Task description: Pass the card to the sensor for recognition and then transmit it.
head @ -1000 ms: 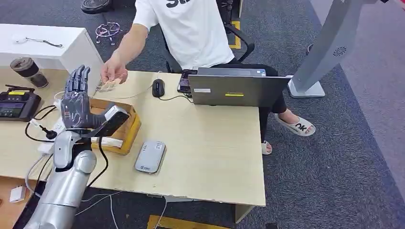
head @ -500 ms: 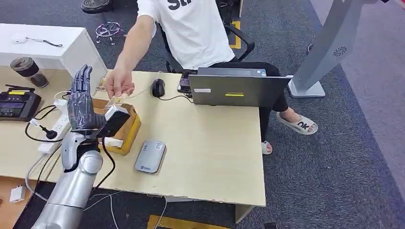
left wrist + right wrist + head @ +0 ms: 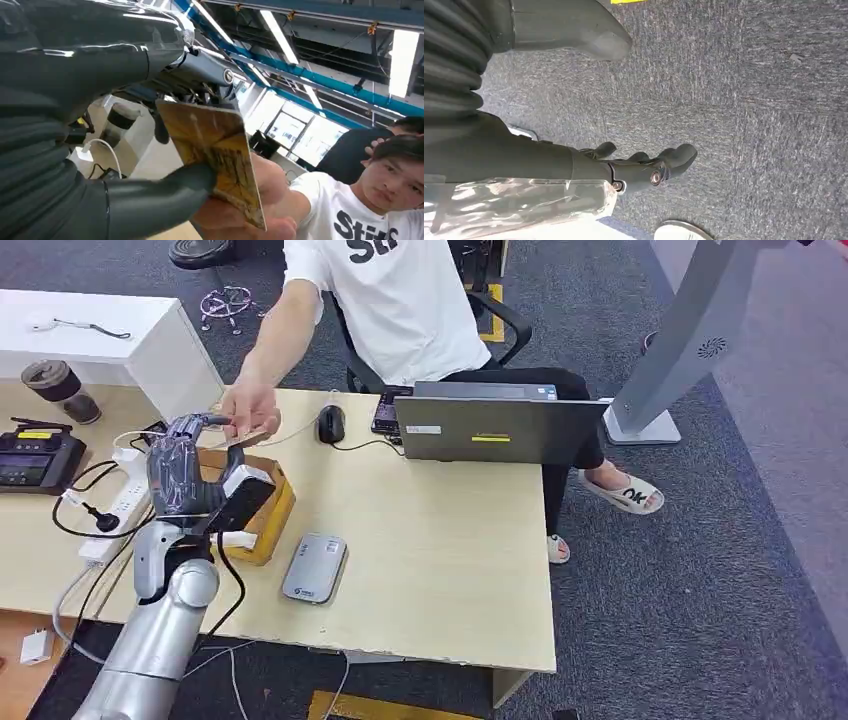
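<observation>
A yellowish patterned card (image 3: pixel 215 150) sits pinched between my left hand's (image 3: pixel 75 125) thick thumb (image 3: pixel 160 197) and its darker fingers. A person's hand (image 3: pixel 260 205) still touches the card from behind. In the head view my left hand (image 3: pixel 185 468) is raised over the wooden tray (image 3: pixel 272 508), fingers curled toward the person's hand (image 3: pixel 250 418) and the card (image 3: pixel 237 436). The grey card sensor (image 3: pixel 314 568) lies flat on the table near the front edge, to the right of my left arm. My right hand (image 3: pixel 644 165) hangs over carpet, holding nothing, fingers apart.
A laptop (image 3: pixel 500 426), a mouse (image 3: pixel 331 423) and a phone (image 3: pixel 386 410) lie at the table's far side in front of the seated person. A power strip (image 3: pixel 122 502), cables and a black device (image 3: pixel 36 456) are at the left. A grey stand (image 3: pixel 700 330) rises at the right.
The person's hand brought the card down to my left hand. My left fingers, straight up before, have curled in and closed on the card.
</observation>
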You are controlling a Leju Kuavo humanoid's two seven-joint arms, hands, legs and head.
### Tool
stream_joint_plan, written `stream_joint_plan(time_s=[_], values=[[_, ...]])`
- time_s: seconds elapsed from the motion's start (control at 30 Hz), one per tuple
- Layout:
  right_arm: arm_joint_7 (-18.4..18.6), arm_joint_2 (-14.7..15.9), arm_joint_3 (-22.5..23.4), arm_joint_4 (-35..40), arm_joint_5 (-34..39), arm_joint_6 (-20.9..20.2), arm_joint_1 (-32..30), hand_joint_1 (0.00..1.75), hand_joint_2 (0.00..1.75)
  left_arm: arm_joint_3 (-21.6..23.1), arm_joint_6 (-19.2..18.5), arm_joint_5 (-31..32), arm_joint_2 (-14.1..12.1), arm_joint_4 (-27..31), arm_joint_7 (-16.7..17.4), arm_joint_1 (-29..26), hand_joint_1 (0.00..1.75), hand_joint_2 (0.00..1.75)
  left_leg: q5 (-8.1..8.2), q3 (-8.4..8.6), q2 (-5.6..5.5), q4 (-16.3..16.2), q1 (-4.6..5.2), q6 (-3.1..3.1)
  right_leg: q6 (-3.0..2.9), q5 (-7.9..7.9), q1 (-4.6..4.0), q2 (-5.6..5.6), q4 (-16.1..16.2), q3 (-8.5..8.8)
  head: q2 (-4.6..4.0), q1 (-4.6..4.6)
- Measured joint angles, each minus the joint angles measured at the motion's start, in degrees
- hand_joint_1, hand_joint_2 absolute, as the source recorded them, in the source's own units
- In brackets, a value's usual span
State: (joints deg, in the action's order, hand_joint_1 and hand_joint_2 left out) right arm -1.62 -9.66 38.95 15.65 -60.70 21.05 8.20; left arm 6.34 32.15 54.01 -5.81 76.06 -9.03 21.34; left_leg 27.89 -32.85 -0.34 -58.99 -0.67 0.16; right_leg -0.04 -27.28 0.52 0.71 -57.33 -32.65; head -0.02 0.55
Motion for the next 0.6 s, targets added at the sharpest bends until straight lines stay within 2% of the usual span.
stream_joint_plan(time_s=[0.17,0.33,0.4,0.6], values=[[-0.04,0.00,-0.02,-0.09,0.00,-0.02,-0.04,0.00,1.75,0.02,0.00,-0.11,0.00,0.00,-0.11,-0.26,1.75,1.75,0.00,-0.01,-0.01,0.00,0.00,0.00,0.00,0.00,0.00,-0.01,0.00,0.00,0.00,0.00],[-0.22,0.00,-0.02,-0.13,1.07,-0.50,-0.09,0.00,1.75,0.00,-6.24,-5.38,0.02,-1.20,-0.79,-0.29,1.75,1.75,0.00,-0.01,0.00,0.00,0.01,0.00,0.00,0.00,0.00,-0.01,0.00,0.00,0.00,0.00],[-0.24,0.00,-0.02,-0.13,1.11,-0.50,-0.17,0.00,1.75,0.35,-10.41,-5.29,0.02,-2.07,0.06,-0.29,1.75,1.75,0.00,-0.01,0.00,0.00,0.01,0.00,0.00,0.00,0.00,-0.01,0.00,0.00,0.00,-0.02],[-0.48,0.00,-0.02,-0.13,1.93,-0.59,-0.38,0.00,1.75,3.69,-18.02,-2.04,0.42,-3.23,2.79,-1.06,1.75,1.75,0.01,-0.01,-0.01,0.00,0.02,0.01,0.00,0.00,0.01,-0.01,0.00,-0.01,0.00,0.00]])
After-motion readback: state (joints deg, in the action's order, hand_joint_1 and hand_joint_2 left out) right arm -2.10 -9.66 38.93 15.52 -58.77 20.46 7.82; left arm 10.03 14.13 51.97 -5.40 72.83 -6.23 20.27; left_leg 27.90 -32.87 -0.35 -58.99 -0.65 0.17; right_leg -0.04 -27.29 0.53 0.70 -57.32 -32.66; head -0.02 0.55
